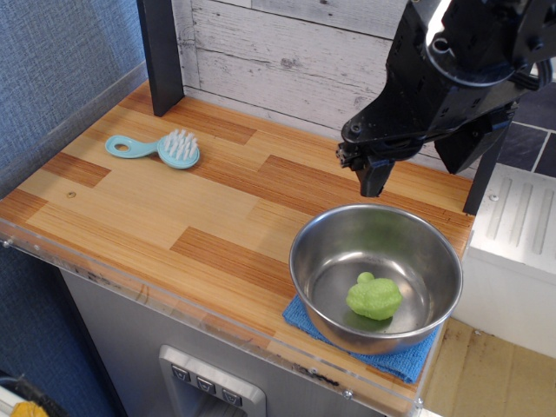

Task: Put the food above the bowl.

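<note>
Observation.image shows the food [374, 296] lying inside the bowl [314, 239], which rests on a blue cloth [410, 359] at the tabletop [174, 217] front edge. The tool [373, 178] hangs just behind the rim, holding nothing; its jaws are open.

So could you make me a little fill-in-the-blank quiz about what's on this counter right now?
1. The green food lies inside the steel ____.
2. The bowl sits on a folded ____ cloth.
3. Far off to the left of the bowl lies a light-blue ____.
4. The black gripper hangs above the bowl's far rim, holding ____.

Missing words: bowl; blue; brush; nothing
</note>
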### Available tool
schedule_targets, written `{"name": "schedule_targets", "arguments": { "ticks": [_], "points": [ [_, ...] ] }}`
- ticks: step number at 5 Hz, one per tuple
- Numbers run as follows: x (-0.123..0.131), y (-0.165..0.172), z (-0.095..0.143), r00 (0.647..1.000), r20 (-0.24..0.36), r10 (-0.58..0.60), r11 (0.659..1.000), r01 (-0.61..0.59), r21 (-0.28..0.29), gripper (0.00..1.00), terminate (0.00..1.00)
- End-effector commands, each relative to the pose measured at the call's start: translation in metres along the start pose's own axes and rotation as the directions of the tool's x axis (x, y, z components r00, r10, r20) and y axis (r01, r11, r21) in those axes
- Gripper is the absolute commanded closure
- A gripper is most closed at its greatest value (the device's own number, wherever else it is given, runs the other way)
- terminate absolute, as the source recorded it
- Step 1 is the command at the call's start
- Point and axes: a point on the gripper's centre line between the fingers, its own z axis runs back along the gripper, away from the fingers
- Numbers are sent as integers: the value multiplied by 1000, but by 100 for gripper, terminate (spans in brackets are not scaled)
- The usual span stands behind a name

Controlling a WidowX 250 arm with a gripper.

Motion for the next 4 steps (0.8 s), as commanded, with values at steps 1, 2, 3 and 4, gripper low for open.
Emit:
{"name": "schedule_targets", "arguments": {
  "ticks": [1,2,3,4],
  "points": [
    [0,0,0,1000,0,0,1000,0,0,0,0],
    [-5,5,-17,1000,-12,4,1000,-4,23,0,0],
    [-11,10,-36,999,-33,5,999,-4,40,0,0],
    [-16,9,-51,1000,-10,-29,997,29,69,0,0]
  ]
}}
